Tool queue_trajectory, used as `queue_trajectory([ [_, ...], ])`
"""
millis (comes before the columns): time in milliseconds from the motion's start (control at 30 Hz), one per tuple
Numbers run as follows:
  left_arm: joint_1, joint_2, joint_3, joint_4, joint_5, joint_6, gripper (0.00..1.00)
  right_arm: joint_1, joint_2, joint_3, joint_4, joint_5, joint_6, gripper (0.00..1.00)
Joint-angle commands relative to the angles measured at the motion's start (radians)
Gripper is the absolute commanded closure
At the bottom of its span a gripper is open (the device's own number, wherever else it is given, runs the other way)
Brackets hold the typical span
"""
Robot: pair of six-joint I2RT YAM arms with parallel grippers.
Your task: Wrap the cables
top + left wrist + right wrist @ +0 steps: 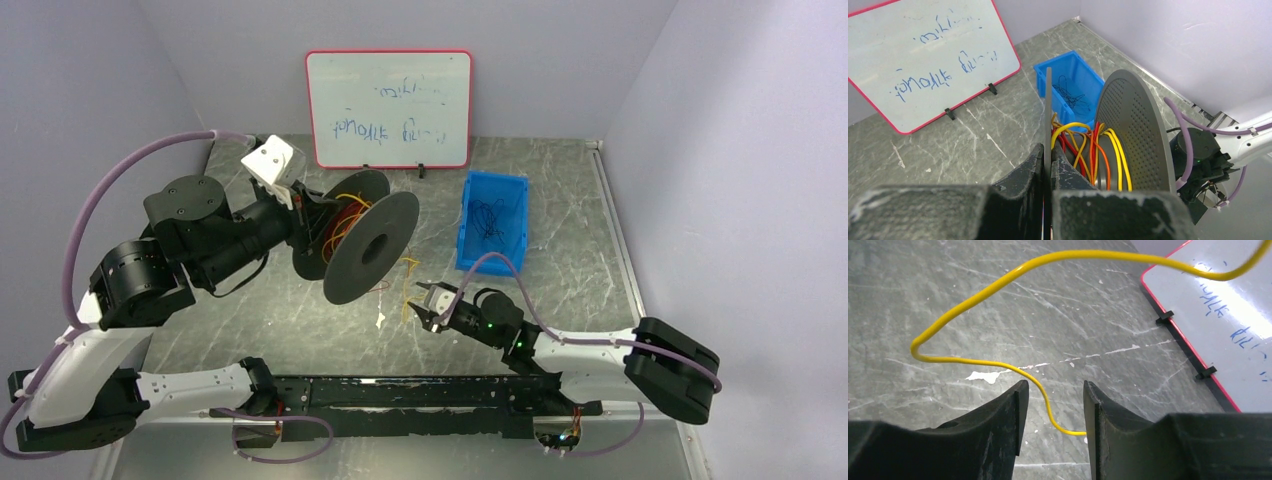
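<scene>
A dark grey spool (370,245) is held off the table, tilted. Yellow, orange and red cables (1098,150) are wound loosely round its hub between the two flanges. My left gripper (1048,162) is shut on the thin edge of the left flange (1048,110); it also shows in the top view (305,205). A loose yellow cable (973,295) trails from the spool down to the table (408,290). My right gripper (1053,390) is open and low over the table (428,310). The cable's end lies between its fingers and touches the right finger (1098,420).
A red-framed whiteboard (390,108) stands at the back. A blue bin (493,220) with thin dark wires sits at the right of the spool. A white scrap (380,322) lies on the table. A black rail (420,392) runs along the front edge.
</scene>
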Motion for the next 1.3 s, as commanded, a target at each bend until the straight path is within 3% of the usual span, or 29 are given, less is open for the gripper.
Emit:
queue_trajectory([
  [0, -0.005, -0.032, 0.021, 0.066, 0.020, -0.012, 0.93, 0.015, 0.032, 0.030, -0.014, 0.021, -0.044, 0.53],
  [333, -0.004, -0.031, 0.021, 0.064, 0.034, -0.016, 0.93, 0.020, 0.084, 0.021, 0.030, 0.082, -0.047, 0.56],
  [433, -0.004, -0.031, 0.020, 0.066, 0.036, -0.018, 0.93, 0.020, 0.102, 0.030, 0.033, 0.078, -0.033, 0.65],
  [633, -0.004, -0.041, 0.002, 0.090, 0.017, -0.029, 0.93, 0.027, 0.121, 0.039, 0.008, 0.067, 0.003, 1.00],
  [800, -0.004, -0.033, -0.016, 0.127, -0.052, -0.063, 0.93, 0.062, 0.126, -0.012, 0.063, 0.085, 0.091, 1.00],
  [1267, -0.003, 0.033, -0.001, 0.264, -0.192, -0.110, 0.93, 0.248, 0.345, -0.105, 0.278, 0.373, 0.372, 1.00],
])
